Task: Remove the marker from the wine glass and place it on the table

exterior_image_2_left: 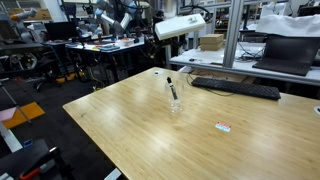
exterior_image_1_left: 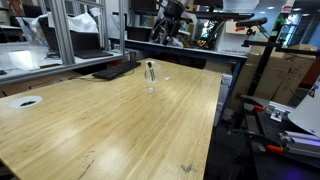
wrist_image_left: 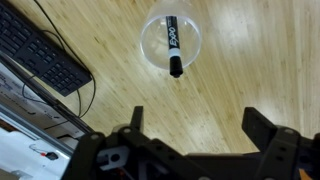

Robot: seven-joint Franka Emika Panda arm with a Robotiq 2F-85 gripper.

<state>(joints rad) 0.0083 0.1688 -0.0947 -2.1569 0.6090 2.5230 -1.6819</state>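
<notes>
Yellowish wood fills the wrist view, and the task looks barely begun: the marker (wrist_image_left: 173, 45) sits inside the wine glass (wrist_image_left: 152, 45) at the top centre of the frame, not yet lifted. The gripper (wrist_image_left: 195, 130) hangs at the bottom edge, jaws spread wide and empty, well apart from the glass. Reaching in, pinching the marker, drawing it out and laying it on the table (wrist_image_left: 230, 85) all remain.

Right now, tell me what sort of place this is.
Probably a lab or workshop: aluminium-framed benches crowded with equipment, a computer keyboard on the wooden table, and cardboard boxes nearby.
</notes>
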